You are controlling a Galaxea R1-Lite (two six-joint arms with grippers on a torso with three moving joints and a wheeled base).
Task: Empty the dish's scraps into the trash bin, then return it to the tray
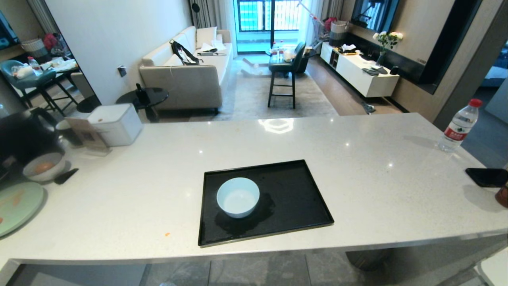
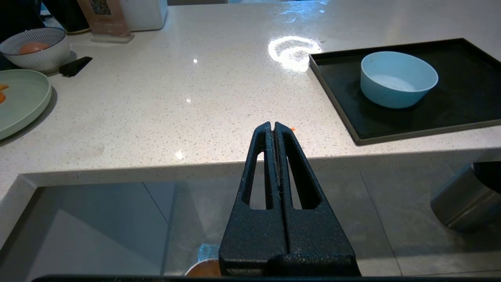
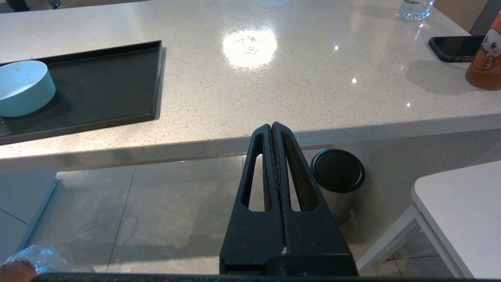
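Both claws, left (image 2: 273, 127) and right (image 3: 271, 127), pinched closed and empty higher than the tabletop (image 1: 357, 167); dish (image 1: 238, 197) at tray's (image 1: 301, 206) nine o'clock, probably rigid, slick, chippable, best gripped over its rim.

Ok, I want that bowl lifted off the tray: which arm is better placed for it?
Left, probably. The dish sits in the tray's left half, nearer the left gripper than the right gripper. Both are shut and short of the counter, so either must open first.
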